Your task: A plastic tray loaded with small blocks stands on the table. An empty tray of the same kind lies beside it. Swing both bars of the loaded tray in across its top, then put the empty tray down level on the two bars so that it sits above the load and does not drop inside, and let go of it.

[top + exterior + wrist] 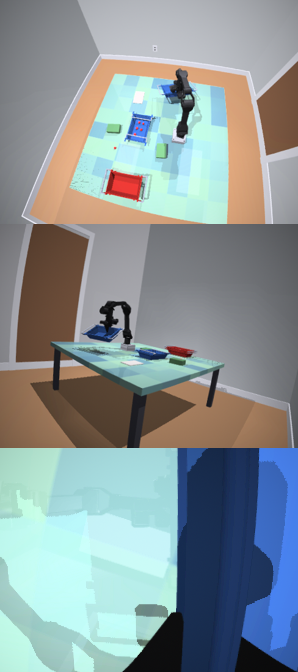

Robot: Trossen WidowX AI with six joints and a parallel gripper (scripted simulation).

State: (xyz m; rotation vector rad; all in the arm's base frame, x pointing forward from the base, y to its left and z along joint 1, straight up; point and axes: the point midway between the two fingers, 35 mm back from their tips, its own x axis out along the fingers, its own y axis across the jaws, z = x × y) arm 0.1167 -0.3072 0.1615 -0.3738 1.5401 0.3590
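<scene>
The loaded blue tray (pixel 141 134) (pixel 152 355) stands on the table with several small red blocks inside. Its two wire bars lie in across its top, one near each end, in the top view. The empty blue tray (pixel 165 89) (pixel 105 338) (pixel 215 523) hangs in the air well above the table, away from the loaded tray, its wire bars out at its ends. My gripper (pixel 107 330) (pixel 188 621) is shut on a side wall of this empty tray. Whether the held tray is quite level I cannot tell.
An empty red tray (pixel 125 185) (pixel 181 351) stands at the near edge in the top view. Green blocks (pixel 113 128) (pixel 161 150) stand on either side of the loaded tray. A white flat piece (pixel 138 97) (pixel 132 363) and a loose red block (pixel 115 148) lie on the table.
</scene>
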